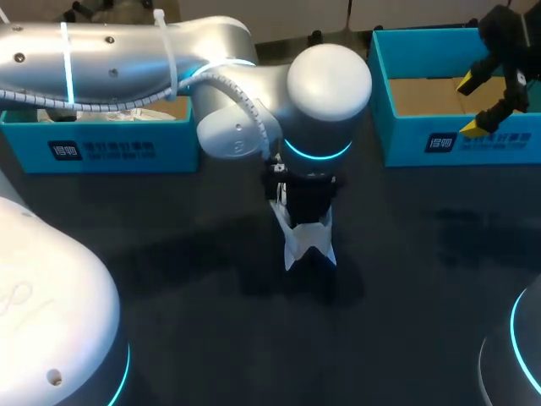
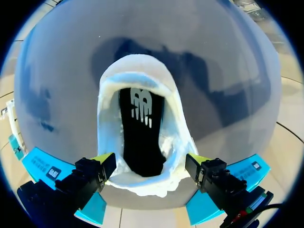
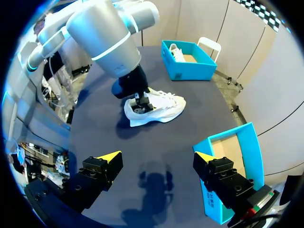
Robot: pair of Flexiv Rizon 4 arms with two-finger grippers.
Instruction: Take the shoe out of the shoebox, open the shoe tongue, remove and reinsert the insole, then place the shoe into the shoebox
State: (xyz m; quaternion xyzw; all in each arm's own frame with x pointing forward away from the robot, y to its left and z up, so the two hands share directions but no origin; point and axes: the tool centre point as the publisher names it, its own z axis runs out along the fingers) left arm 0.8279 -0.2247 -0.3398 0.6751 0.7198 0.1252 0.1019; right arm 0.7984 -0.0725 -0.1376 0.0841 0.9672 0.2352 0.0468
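A white shoe [image 1: 309,239] lies on the dark table near the middle. Its mouth faces my left wrist camera, showing a black insole [image 2: 141,137] with a white logo inside the shoe [image 2: 137,71]. My left gripper [image 2: 149,161] stands open right over the tongue end, one yellow fingertip on each side of the collar. From above, the left gripper [image 1: 303,203] is mostly hidden under its own wrist. My right gripper [image 1: 483,95] hangs open and empty over the blue shoebox [image 1: 406,135] at the back right. In the right wrist view the shoe [image 3: 164,107] lies well ahead of that gripper [image 3: 158,159].
A second blue box [image 1: 101,144] stands at the back left; the right wrist view shows this box [image 3: 190,66] with another white shoe [image 3: 176,51] in it. The near shoebox [image 3: 232,156] shows a bare cardboard floor. My left arm [image 1: 127,59] spans the back left.
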